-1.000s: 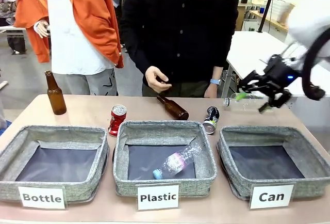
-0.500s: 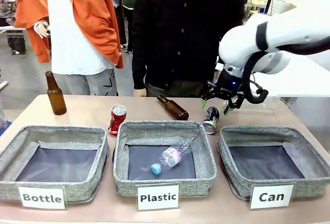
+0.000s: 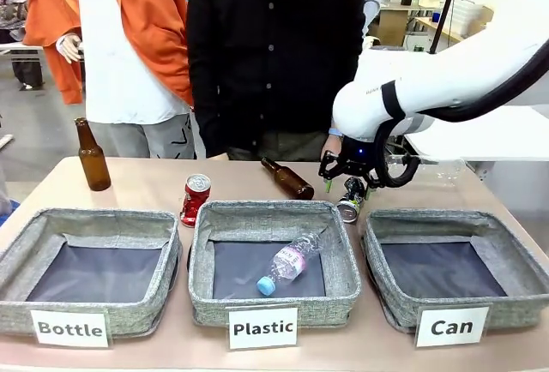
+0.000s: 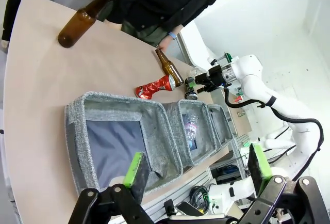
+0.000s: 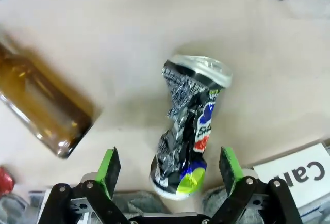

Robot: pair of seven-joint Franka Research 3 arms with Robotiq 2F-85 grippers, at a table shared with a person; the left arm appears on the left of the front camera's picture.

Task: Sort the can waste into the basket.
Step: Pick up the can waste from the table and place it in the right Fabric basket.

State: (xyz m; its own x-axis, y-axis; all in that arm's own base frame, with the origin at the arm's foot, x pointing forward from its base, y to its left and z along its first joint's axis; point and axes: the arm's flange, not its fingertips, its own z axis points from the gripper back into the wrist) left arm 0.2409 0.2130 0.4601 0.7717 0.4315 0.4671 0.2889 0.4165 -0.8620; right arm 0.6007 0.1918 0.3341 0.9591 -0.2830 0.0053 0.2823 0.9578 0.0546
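Three white cards along the front edge read "Bottle" (image 3: 70,328), "Plastic" (image 3: 263,328) and "Can" (image 3: 451,327). Each hangs on its own grey basket. From the right wrist view, a corner of a card shows the letters "Can" (image 5: 304,175), turned upside down. The print on the dented can (image 3: 350,198) is too crumpled to read; only black, blue, white, red and yellow-green patches show.

The right gripper (image 3: 347,185) hangs over that dented can, which lies on the table just beyond the gap between the Plastic basket (image 3: 274,211) and the Can basket (image 3: 446,222). Up close, the jaws are spread wide. One green pad (image 5: 110,164) sits on each side of the can's near end, with a gap on both sides, so nothing is gripped.

The red can (image 3: 196,198) stands upright on the table, just behind the left corner of the Plastic basket. The Can basket shows only its dark lining.

The left gripper (image 4: 197,165) is spread wide too, holding nothing, outside the front view.
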